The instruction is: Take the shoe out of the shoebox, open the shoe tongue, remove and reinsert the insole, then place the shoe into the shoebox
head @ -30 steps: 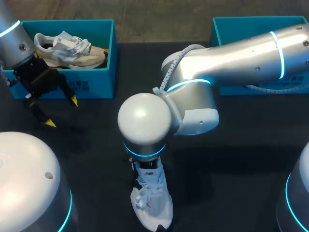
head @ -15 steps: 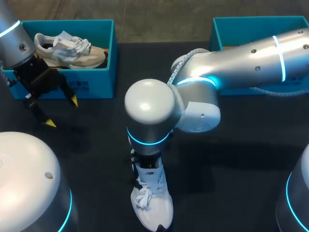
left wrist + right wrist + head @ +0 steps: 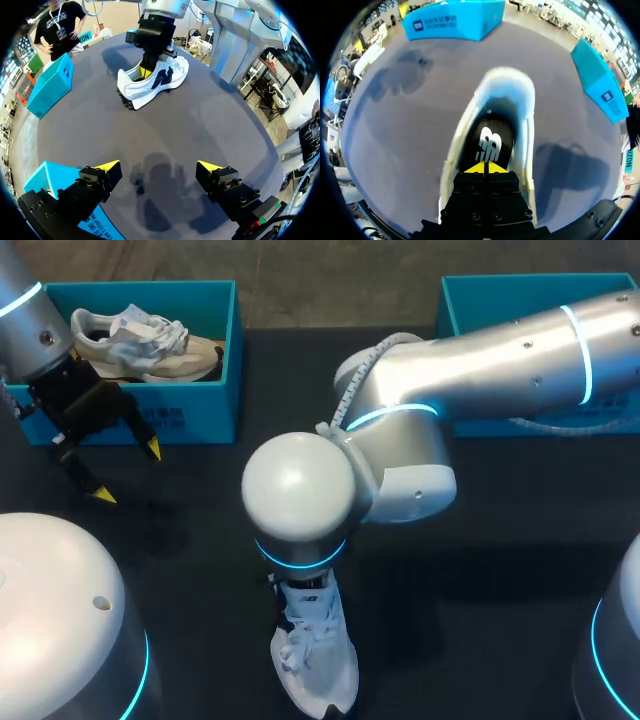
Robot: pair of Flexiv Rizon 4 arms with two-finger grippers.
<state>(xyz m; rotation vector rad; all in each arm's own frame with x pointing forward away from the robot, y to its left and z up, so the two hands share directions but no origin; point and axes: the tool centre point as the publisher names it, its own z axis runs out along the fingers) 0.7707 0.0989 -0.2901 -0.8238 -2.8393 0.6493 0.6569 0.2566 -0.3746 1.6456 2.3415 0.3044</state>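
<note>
A white shoe [image 3: 318, 665] with a dark logo stands on the black table near its front edge, toe toward me. My right arm reaches over the middle, its wrist [image 3: 298, 490] above the shoe's heel and hiding the gripper in the head view. In the right wrist view my right gripper [image 3: 485, 168] is shut, its yellow tips together inside the shoe's opening [image 3: 492, 107], just over the dark insole [image 3: 487, 140]. My left gripper [image 3: 127, 472] hangs open and holds nothing in front of the left shoebox [image 3: 190, 410]. From the left wrist, the shoe [image 3: 152, 82] lies well ahead of the left gripper [image 3: 159, 167].
A second pale shoe [image 3: 140, 340] lies in the left teal shoebox. Another teal shoebox [image 3: 470, 290] stands at the back right, partly behind my right arm. Both boxes [image 3: 455, 20] [image 3: 600, 80] show beyond the shoe in the right wrist view.
My right arm's wrist swung slightly back and right half a second ago, then returned over the shoe's heel. The shoe shifted only slightly. The left arm has not moved.
</note>
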